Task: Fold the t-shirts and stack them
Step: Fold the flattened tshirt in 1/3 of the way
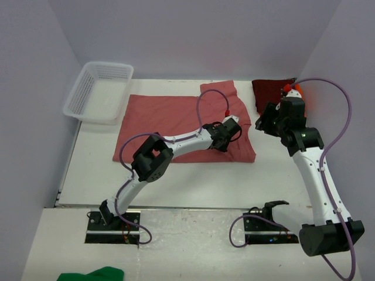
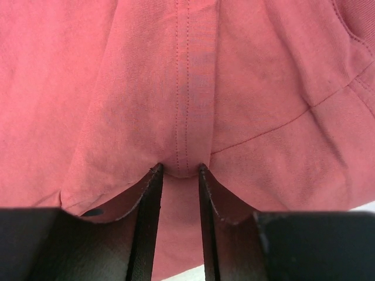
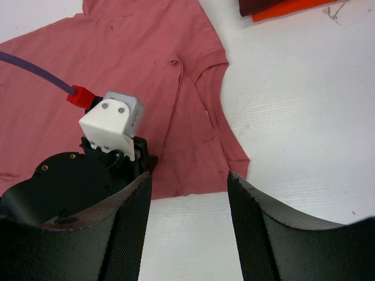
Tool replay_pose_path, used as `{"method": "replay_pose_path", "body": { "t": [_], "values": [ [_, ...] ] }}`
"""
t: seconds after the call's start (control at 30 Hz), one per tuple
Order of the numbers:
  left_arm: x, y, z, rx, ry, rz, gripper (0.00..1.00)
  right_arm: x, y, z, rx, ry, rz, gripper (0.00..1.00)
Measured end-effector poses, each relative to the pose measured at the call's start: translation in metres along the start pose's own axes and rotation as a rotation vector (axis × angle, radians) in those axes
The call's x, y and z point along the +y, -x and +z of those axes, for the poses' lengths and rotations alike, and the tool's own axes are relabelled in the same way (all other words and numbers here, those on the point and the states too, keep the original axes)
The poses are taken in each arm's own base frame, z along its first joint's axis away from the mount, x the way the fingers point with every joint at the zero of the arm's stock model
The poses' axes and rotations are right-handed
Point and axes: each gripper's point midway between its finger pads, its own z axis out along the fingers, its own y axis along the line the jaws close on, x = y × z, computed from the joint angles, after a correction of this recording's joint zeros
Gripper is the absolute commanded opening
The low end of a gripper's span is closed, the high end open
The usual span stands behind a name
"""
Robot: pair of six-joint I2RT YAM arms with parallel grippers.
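The rose t-shirt [image 1: 170, 117] lies spread flat across the middle of the table, collar end to the right. My left gripper [image 1: 234, 130] reaches over its right part. In the left wrist view it [image 2: 179, 168] is closing on a raised fold of the rose t-shirt [image 2: 263, 88] along a stitched hem. My right gripper [image 1: 265, 122] hovers open and empty just right of the shirt. In the right wrist view it [image 3: 187, 175] is above bare table by the rose t-shirt's [image 3: 135, 52] near corner. The dark maroon t-shirt [image 1: 270, 89] lies folded at the back right, on the orange t-shirt [image 3: 287, 8].
A white mesh basket [image 1: 99, 91] stands at the back left, touching the shirt's far corner. A green cloth [image 1: 96, 274] lies on the near shelf by the left arm's base. The left arm's wrist [image 3: 111, 120] is close to my right gripper's left finger.
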Motion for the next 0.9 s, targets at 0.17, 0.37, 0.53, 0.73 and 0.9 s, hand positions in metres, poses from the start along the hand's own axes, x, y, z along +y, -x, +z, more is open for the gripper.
{"method": "replay_pose_path", "body": {
  "t": [0.17, 0.37, 0.53, 0.73, 0.9],
  "values": [
    [0.0, 0.0, 0.001, 0.002, 0.001, 0.001, 0.22, 0.001, -0.001, 0.001, 0.006, 0.006, -0.001, 0.56],
    [0.001, 0.0, 0.001, 0.001, 0.004, 0.009, 0.08, 0.001, -0.003, 0.004, 0.019, 0.008, -0.001, 0.56],
    [0.002, 0.0, 0.001, -0.001, 0.008, 0.009, 0.0, 0.002, -0.01, 0.007, 0.04, 0.015, -0.002, 0.56],
    [0.004, 0.001, 0.001, -0.007, 0.021, 0.01, 0.0, 0.001, -0.013, 0.01, 0.049, 0.011, -0.003, 0.56],
    [0.009, 0.006, -0.005, -0.021, 0.041, 0.019, 0.0, -0.001, -0.017, 0.013, 0.061, 0.006, -0.004, 0.56]
  ]
}}
